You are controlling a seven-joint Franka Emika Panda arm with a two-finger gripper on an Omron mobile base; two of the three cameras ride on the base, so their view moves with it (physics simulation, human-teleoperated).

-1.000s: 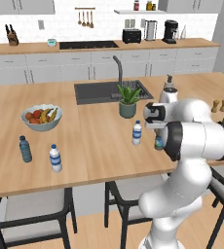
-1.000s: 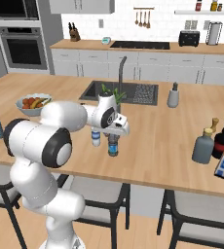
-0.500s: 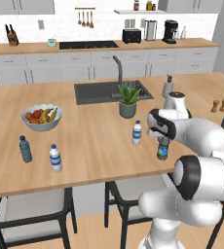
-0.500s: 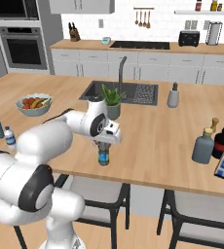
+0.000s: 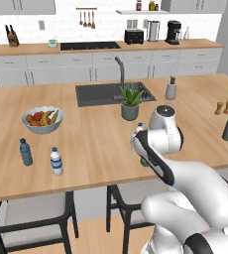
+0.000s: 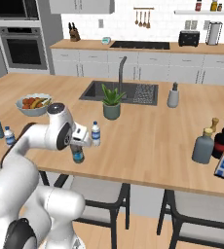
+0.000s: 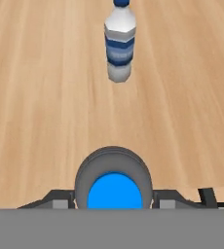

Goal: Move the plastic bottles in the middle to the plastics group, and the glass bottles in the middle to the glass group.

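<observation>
One held: the gripper [image 6: 78, 151] is closed on the dark-bodied plastic bottle [image 6: 77, 154] (blue cap toward the hand camera), just over the counter's [image 6: 148, 141] near edge.
Beyond: blue-capped plastic bottle [image 7: 119, 44] upright, near.
Far left: plastics group [image 5: 40, 156] beside fruit bowl [image 5: 41, 119].
Far right: glass bottle [image 6: 203, 146].

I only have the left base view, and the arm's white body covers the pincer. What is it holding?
Observer: In the right base view, the pincer is closed on a small dark plastic bottle with a blue label.
Operator: And the other middle bottle?
Observer: The clear-white plastic bottle with a blue cap stands upright on the wooden counter just beside the pincer, not touching it.
</observation>
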